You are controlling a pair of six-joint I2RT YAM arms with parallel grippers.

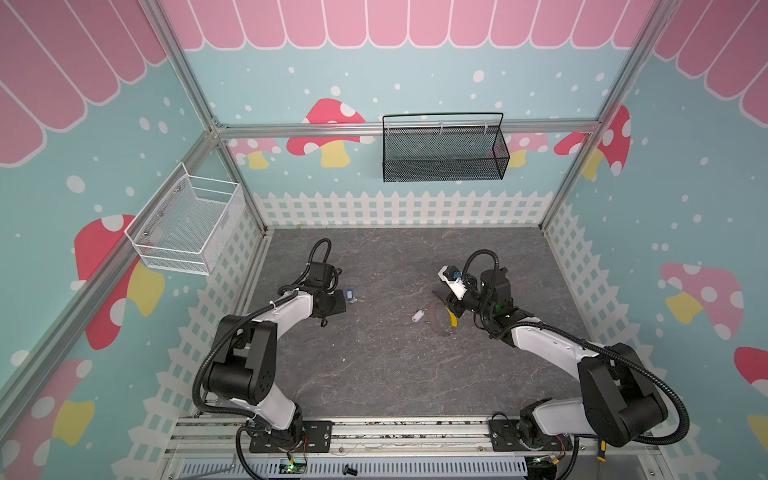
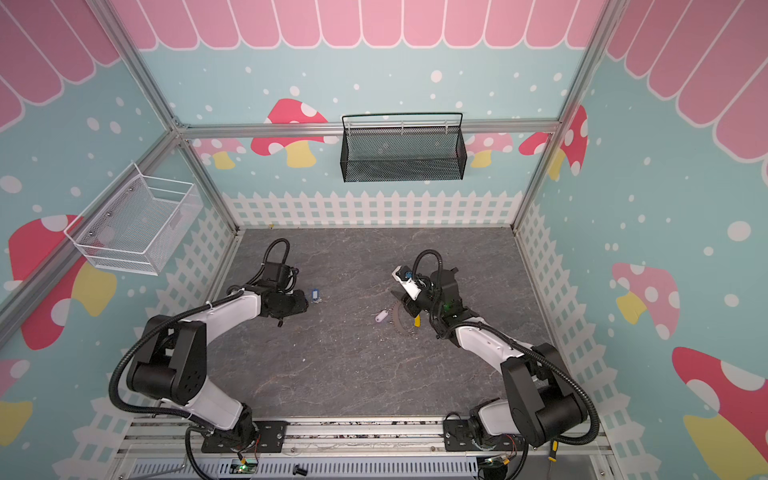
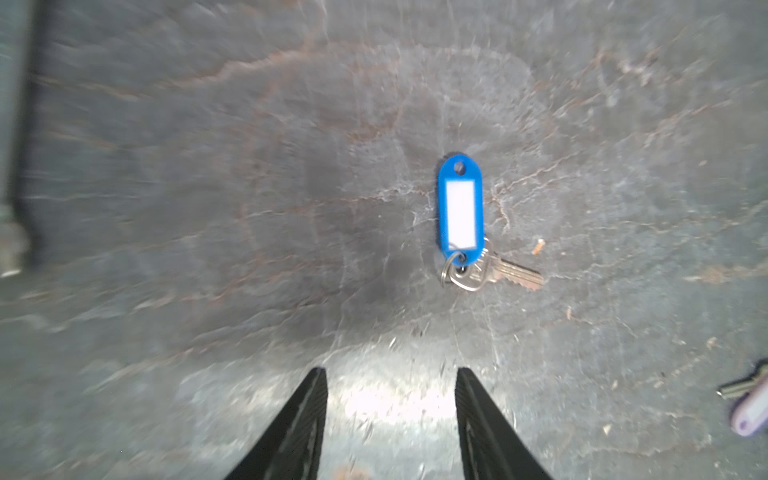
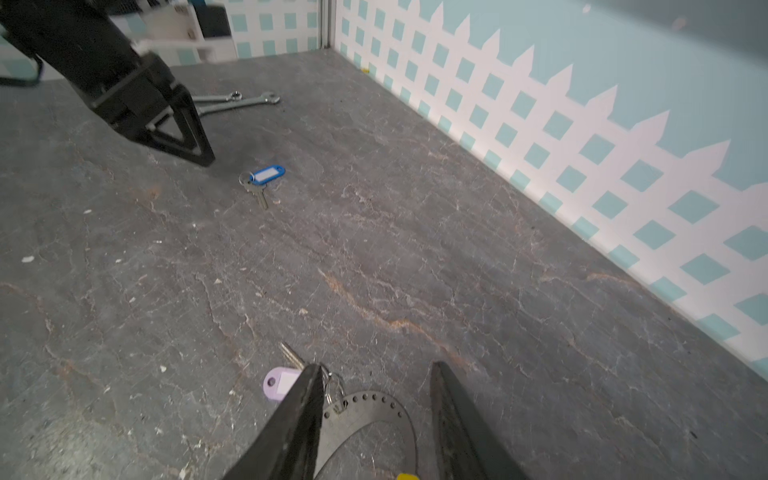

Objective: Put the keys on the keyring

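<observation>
The blue-tagged key (image 3: 460, 208) lies flat on the grey floor (image 1: 374, 365), just beyond my left gripper (image 3: 390, 374). That gripper is open and holds nothing; both top views show it (image 1: 341, 301) (image 2: 305, 301) beside the blue tag (image 1: 350, 295) (image 2: 316, 295). The keyring (image 4: 374, 409), a flat dark hoop with small holes and a yellow segment (image 1: 453, 321), lies on the floor under my right gripper (image 4: 376, 368). Its jaws stand apart above the hoop (image 1: 440, 320). The lilac-tagged key (image 4: 276, 384) (image 1: 418, 316) lies against the hoop's edge, its small ring touching it.
Two long silver wrenches (image 4: 241, 102) lie behind the left arm (image 4: 124, 83). A white wire basket (image 1: 187, 224) hangs on the left wall. A black mesh basket (image 1: 444, 149) hangs on the back wall. Fence-printed walls (image 4: 540, 137) close the floor in.
</observation>
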